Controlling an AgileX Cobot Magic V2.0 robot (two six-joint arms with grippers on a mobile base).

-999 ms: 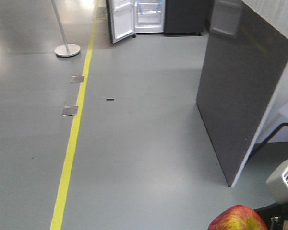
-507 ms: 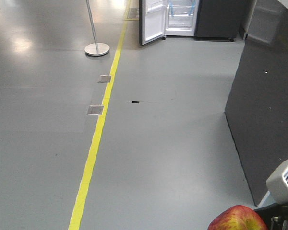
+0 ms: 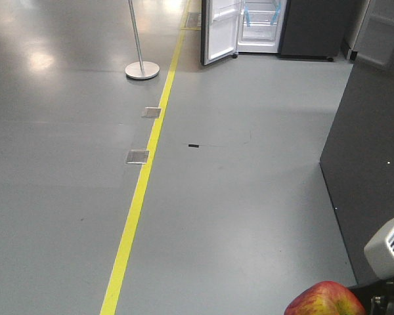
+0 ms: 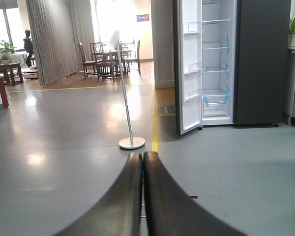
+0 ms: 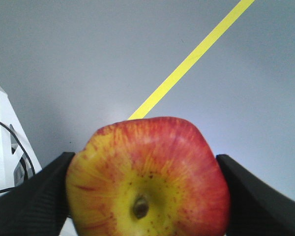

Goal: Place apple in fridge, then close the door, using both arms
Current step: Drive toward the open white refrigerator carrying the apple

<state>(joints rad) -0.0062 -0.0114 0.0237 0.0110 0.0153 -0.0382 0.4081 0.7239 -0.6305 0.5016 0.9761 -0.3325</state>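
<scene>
- The right claw (image 5: 143, 169) was clamped on the apple (image 5: 150, 142), its jaws pressed to either side, with the fruit's dimpled end facing the wrist camera.
- The left claw (image 4: 142, 160) was closed on nothing, its jaws touching along their length.
- Well ahead of the left claw stood the fridge (image 4: 216, 59), its door (image 4: 189, 73) swung open, with white shelves showing.
- A yellow floor line (image 5: 187, 64) ran below the right claw.
- A metal post (image 4: 124, 98) stood ahead of the left claw.
</scene>
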